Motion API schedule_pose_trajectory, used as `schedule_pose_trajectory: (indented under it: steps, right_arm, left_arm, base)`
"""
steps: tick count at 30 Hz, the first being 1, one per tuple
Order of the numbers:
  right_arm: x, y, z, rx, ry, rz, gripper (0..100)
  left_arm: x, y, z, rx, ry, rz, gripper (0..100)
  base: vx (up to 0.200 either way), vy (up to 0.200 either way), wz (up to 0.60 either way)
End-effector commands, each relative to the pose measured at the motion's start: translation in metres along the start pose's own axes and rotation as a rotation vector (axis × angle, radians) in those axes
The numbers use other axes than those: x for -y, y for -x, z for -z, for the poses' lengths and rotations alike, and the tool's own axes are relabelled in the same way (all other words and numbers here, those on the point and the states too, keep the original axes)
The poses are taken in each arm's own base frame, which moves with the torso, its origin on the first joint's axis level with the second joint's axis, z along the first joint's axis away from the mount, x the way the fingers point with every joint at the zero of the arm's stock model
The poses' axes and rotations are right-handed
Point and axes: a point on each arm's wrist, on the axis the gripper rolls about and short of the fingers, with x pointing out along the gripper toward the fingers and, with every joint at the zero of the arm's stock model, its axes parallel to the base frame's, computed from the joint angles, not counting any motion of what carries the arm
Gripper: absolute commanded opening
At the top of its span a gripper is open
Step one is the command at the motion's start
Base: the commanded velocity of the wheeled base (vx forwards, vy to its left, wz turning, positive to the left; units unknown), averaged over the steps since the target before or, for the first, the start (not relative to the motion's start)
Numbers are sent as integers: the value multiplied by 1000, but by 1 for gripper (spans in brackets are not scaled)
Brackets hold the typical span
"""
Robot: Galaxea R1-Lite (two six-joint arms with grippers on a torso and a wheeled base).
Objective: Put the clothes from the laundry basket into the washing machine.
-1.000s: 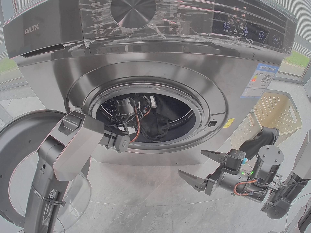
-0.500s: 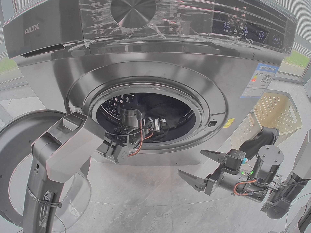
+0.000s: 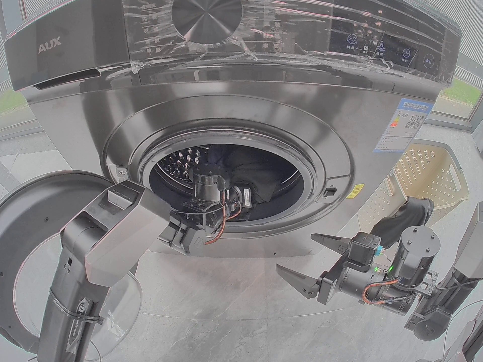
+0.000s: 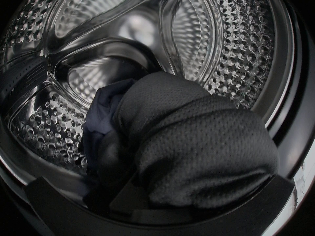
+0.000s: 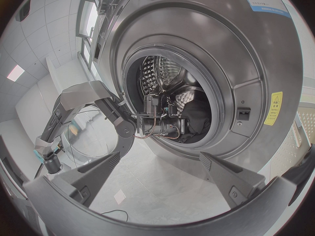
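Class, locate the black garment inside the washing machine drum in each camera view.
Head view: black garment inside the drum, beside the left arm.
Left wrist view: garment close up, heaped in the drum.
Right wrist view: garment inside the drum, behind the left arm.
Shared landmark: dimpled drum wall.

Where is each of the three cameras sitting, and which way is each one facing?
Head view: on the head, looking forward and down at the washing machine; left gripper inside the drum, right gripper open, low.
Left wrist view: inside the drum, facing its back wall past a black garment; dark parts of its own gripper beneath.
Right wrist view: low outside, facing the drum mouth; its own fingers frame the left arm.
Shared: all three show the black garment in the drum.
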Motion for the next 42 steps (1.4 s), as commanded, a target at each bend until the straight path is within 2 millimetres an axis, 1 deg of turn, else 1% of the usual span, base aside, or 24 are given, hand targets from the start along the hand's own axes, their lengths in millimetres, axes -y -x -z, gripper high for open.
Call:
schedule_pose_trajectory:
  steps: [1, 6, 10, 14, 20, 21, 25, 26, 27, 29, 30, 31, 32, 33, 34, 37, 38, 41, 42]
  right_arm:
    - [-1, 0, 0, 0, 0, -5, 100]
    - [-1, -1, 0, 1, 0, -6, 100]
    - [-2, -1, 0, 0, 0, -5, 100]
    - [-2, -1, 0, 1, 1, -6, 100]
    - [-2, -1, 0, 1, 1, -6, 100]
    - [-2, -1, 0, 1, 1, -6, 100]
    - [-2, -1, 0, 0, 0, -5, 100]
    - [-2, -1, 0, 1, -1, -6, 100]
    - [-2, -1, 0, 1, -1, -6, 100]
    - [-2, -1, 0, 0, -1, -5, 100]
    - [-2, -1, 0, 0, -1, -5, 100]
    - [-2, -1, 0, 0, -1, -7, 100]
    - [-2, -1, 0, 1, -1, -6, 100]
    - [-2, -1, 0, 1, -1, -7, 100]
    - [-2, -1, 0, 1, -1, -6, 100]
    - [-2, -1, 0, 0, -1, -5, 100]
    - [-2, -1, 0, 0, -1, -5, 100]
    - [-2, -1, 0, 0, -1, -7, 100]
    - [-2, -1, 0, 0, -1, -7, 100]
  left_arm:
    - [-6, -19, -18, 115, 51, -59, 0]
    - [-17, -29, -51, 244, 110, -108, 0]
    - [-19, -33, -61, 307, 120, -111, 0]
    - [-20, -35, -57, 305, 120, -120, 0]
    - [-21, -34, -58, 318, 122, -119, 0]
    - [-21, -34, -58, 318, 122, -119, 100]
    - [-18, -34, -58, 313, 123, -115, 100]
    - [-12, -32, -55, 286, 124, -110, 100]
    - [-12, -32, -55, 286, 124, -110, 100]
    - [1, -19, -47, 191, 105, -100, 100]
    - [5, -12, -37, 111, 90, -90, 100]
    - [6, -10, -35, 92, 87, -87, 100]
    - [11, -4, -27, 34, 78, -71, 100]
    - [12, -3, -26, 27, 77, -68, 100]
    - [14, -2, -18, -1, 73, -49, 100]
    - [14, -4, -9, -17, 68, -48, 100]
    - [12, -8, -1, -24, 65, -50, 100]
    - [9, -13, 5, -17, 67, -54, 100]
    - [7, -16, 9, -20, 60, -59, 0]
  base:
    - [0, 0, 0]
    - [0, 0, 0]
    - [0, 0, 0]
    - [0, 0, 0]
    - [0, 0, 0]
    - [0, 0, 0]
    - [0, 0, 0]
    - [0, 0, 0]
    - [0, 0, 0]
    - [0, 0, 0]
    - [0, 0, 0]
    - [0, 0, 0]
    - [0, 0, 0]
    - [0, 0, 0]
    - [0, 0, 0]
    - [0, 0, 0]
    - [0, 0, 0]
    - [0, 0, 0]
    - [0, 0, 0]
